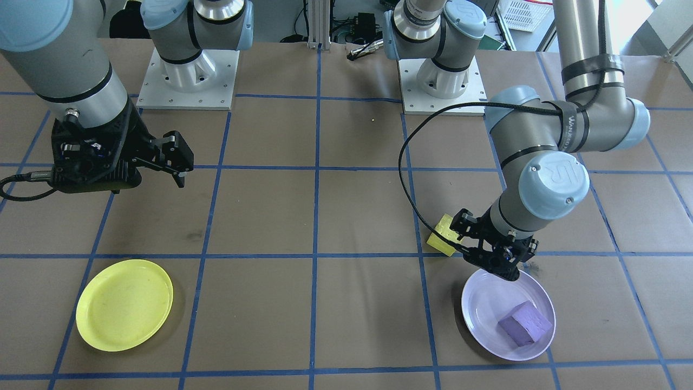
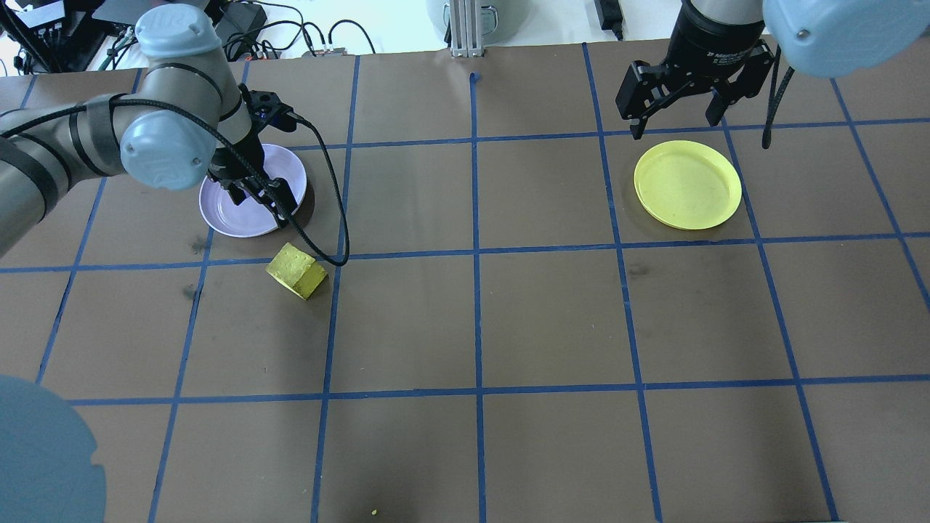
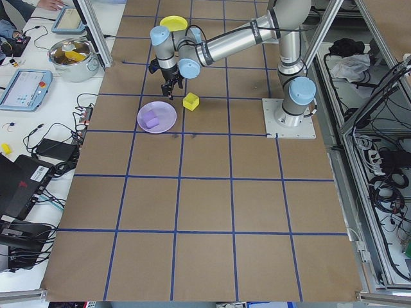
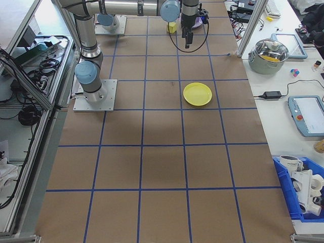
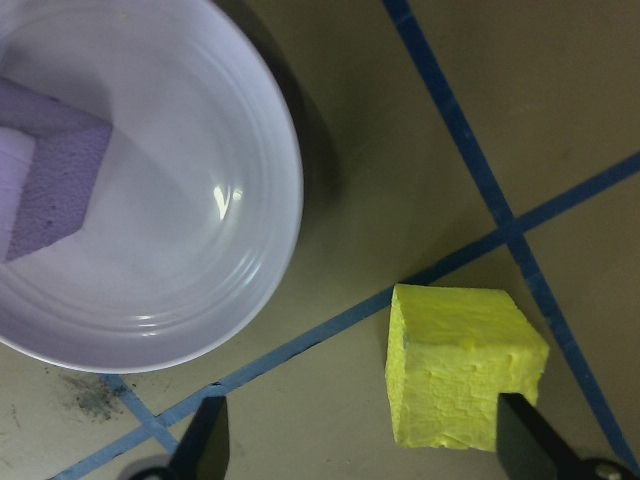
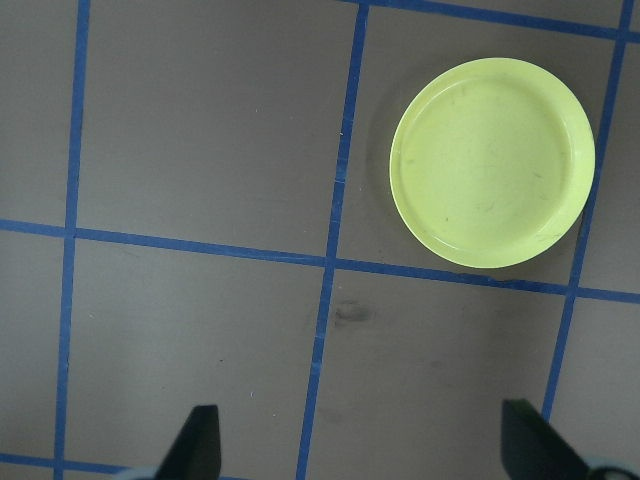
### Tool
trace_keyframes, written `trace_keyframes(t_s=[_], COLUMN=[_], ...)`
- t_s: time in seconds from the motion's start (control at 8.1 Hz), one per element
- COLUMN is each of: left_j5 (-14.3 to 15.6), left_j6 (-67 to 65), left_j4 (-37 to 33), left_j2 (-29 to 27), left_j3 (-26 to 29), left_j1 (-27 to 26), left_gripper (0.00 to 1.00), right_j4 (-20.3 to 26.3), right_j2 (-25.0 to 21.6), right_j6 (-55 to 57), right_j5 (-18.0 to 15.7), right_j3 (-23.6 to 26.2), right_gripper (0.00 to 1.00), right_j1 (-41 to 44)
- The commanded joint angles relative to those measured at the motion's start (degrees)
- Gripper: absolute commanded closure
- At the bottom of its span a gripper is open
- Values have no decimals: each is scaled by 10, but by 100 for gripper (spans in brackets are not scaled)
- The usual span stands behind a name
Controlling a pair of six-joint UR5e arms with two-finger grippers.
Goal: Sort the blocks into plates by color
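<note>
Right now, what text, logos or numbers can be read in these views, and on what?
"UR": logo on the left arm's joint cap.
White lettering on the black wrist band above the right gripper: too small to read.
Lettering on the left arm's black strap: blurred.
Blocks and plates: no text.

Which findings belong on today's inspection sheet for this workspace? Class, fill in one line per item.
Surface: brown table with blue tape grid.
Job's things: purple block in lavender plate; yellow block on table beside that plate; yellow plate empty.
Clutter: yellow crumb near table edge.
Grippers: left gripper open, empty, over lavender plate's rim; right gripper open, empty, raised near yellow plate.
Cables: black cable looping off left arm.
Surroundings: pot and tablets on side bench.
</note>
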Motion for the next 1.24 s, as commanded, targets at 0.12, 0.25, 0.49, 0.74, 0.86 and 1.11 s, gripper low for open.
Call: trace_keyframes(t_s=[0.12, 0.25, 0.49, 0.74, 0.86, 1.11], left_j5=[-72, -72, -71, -72, -73, -73], left_j6=[99, 98, 99, 100, 98, 97], left_j4=[23, 31, 53, 74, 81, 105], left_j2=[42, 39, 33, 23, 5, -7], left_j3=[-72, -90, -112, -116, -118, -128], left_j1=[0, 0, 5, 11, 12, 15], left_gripper=[5, 6, 5, 4, 5, 5], right_j4=[-1, -1, -1, -1, -1, -1], right_j2=[3, 3, 3, 3, 3, 3], right_j6=[-1, 0, 0, 0, 0, -1], right_j5=[-1, 0, 0, 0, 0, 0], right_j3=[1, 1, 1, 1, 1, 1], right_gripper=[0, 0, 0, 0, 0, 0], right_j1=[-1, 0, -1, 0, -1, -1])
